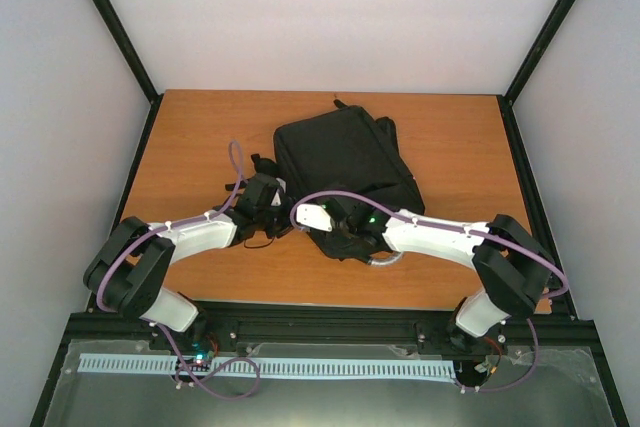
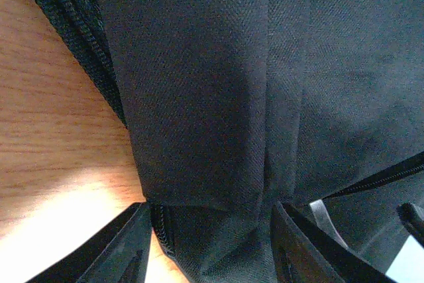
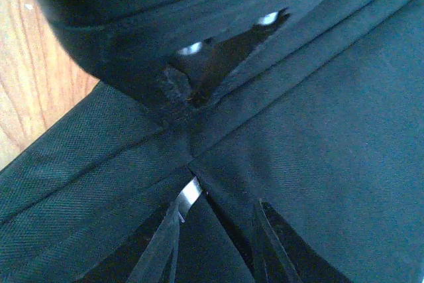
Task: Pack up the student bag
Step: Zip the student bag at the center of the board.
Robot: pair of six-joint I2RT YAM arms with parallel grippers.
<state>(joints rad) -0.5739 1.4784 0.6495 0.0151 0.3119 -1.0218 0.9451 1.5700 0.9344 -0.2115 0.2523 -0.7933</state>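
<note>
Since the student bag (image 1: 345,157) lies flat on the desk (image 1: 200,147), right at the grippers, and we see no opening in it, we judge that the step in hand is getting hold of its near edge so that it can be opened for packing. The next move, in our view, calls for a firm hold on both sides and a lift or pull that parts the fabric without dragging the whole bag. The left pincer (image 2: 211,207) stands about half open, with a thick fold of the bag filling the gap and both fingers against it, which we read as a grip. The right pincer (image 3: 217,207) stands narrower, over a seam beside the pale grey loop (image 3: 189,195); whether it holds anything we cannot tell.
</note>
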